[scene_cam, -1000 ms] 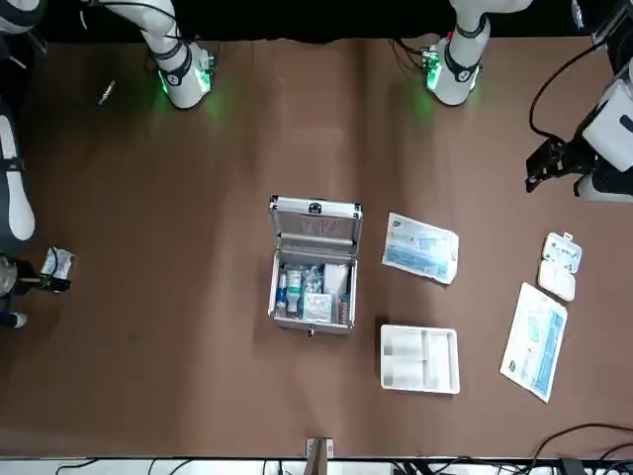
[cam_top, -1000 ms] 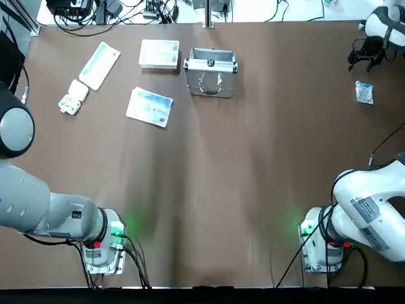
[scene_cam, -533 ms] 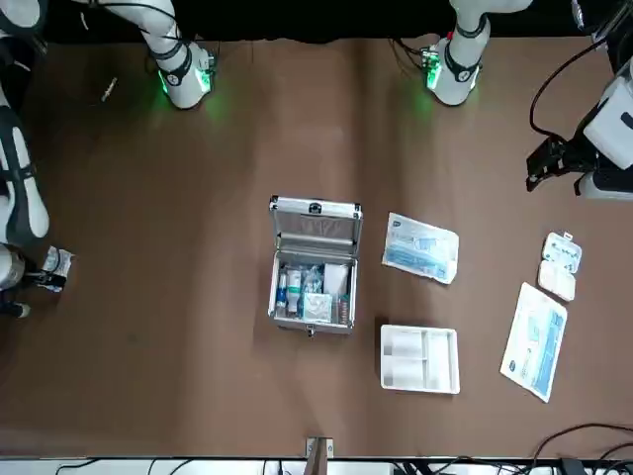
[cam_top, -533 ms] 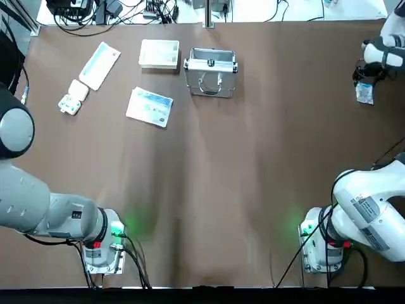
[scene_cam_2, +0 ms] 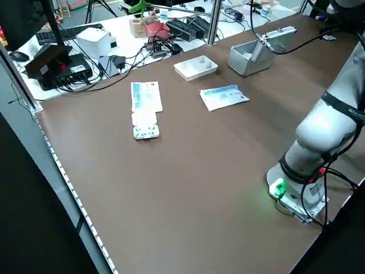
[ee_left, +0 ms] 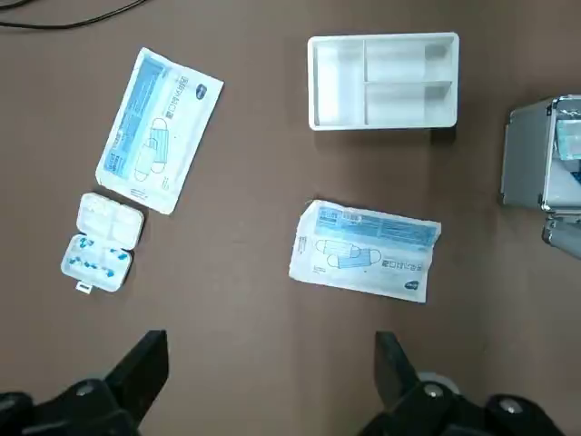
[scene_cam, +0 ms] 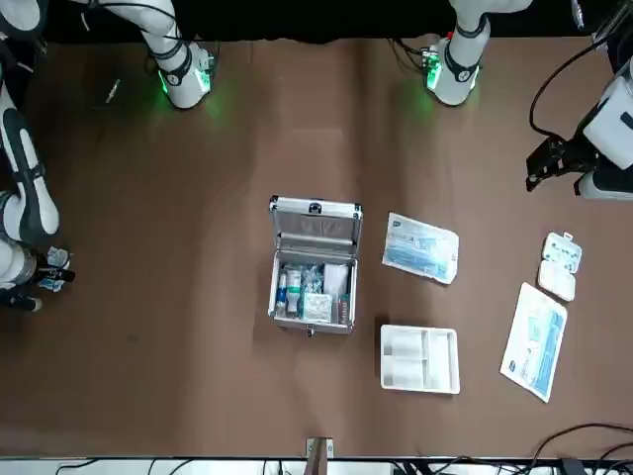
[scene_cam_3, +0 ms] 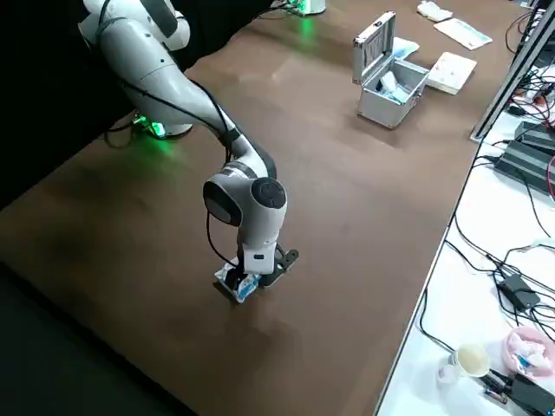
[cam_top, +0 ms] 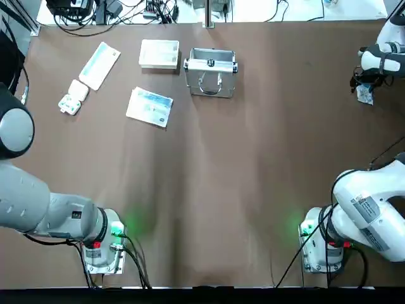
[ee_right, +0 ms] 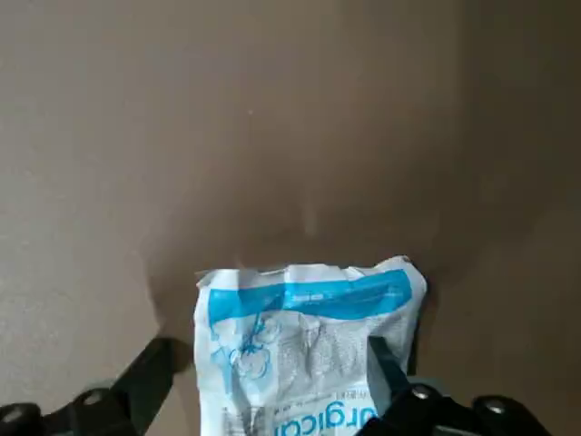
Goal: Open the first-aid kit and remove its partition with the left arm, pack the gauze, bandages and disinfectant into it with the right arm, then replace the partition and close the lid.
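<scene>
Right pincer [ee_right: 272,400] low at table's far right edge, fingers spread, left pincer [ee_left: 272,400] raised, open

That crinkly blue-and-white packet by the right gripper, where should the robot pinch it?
Probably straight down from above, pinching across the packet's narrow width near its middle. It lies flat on the table, alone, so nothing blocks the sides. The right gripper hangs open right over it, a finger on each side.

Even overhead light, soft shadows, green base glow, sharp focus
</scene>
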You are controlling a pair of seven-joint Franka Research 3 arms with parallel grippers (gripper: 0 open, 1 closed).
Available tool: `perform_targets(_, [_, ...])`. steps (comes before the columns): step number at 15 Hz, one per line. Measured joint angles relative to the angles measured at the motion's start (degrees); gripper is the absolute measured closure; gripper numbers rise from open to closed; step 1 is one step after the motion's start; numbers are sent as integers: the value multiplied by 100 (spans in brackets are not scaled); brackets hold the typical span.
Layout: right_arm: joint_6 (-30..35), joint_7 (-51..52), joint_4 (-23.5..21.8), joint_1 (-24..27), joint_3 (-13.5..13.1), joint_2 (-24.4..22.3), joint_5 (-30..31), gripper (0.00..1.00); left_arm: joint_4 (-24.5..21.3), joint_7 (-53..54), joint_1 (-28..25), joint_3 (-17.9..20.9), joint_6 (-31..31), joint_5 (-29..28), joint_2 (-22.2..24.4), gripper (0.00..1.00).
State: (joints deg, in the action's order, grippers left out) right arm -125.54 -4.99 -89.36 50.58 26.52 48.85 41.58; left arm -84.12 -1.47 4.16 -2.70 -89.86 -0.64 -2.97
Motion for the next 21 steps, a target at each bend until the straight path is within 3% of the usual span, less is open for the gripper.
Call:
perform_targets(2, [6,-1,-31,-9,9,-23,-2,29,0,0,0,0,0,0,0,0])
perform_targets(4, [13,-2,-37,-12,-6,-32,-2,34,0,0,0,0,0,0,0,0])
perform_targets(6, [13,-2,-34,-10,-45,-61,17,51,0,0,0,0,0,0,0,0])
perform_targets(10, [12,0,-31,-7,-87,-86,28,63,-2,0,0,-1,0,0,0,0])
perform_targets(12, [17,3,-28,-15,-85,-115,40,80,-3,0,0,-1,0,0,0,0])
perform_targets(15, [20,4,-33,-160,25,-118,34,84,-3,0,0,-1,0,0,0,0])
perform_targets(17, [156,-17,-17,-273,307,-118,28,85,-4,0,0,-1,0,0,0,0])
perform_targets(21, [1008,-606,150,-290,1310,-175,-290,85,-4,0,0,-1,0,0,0,0])
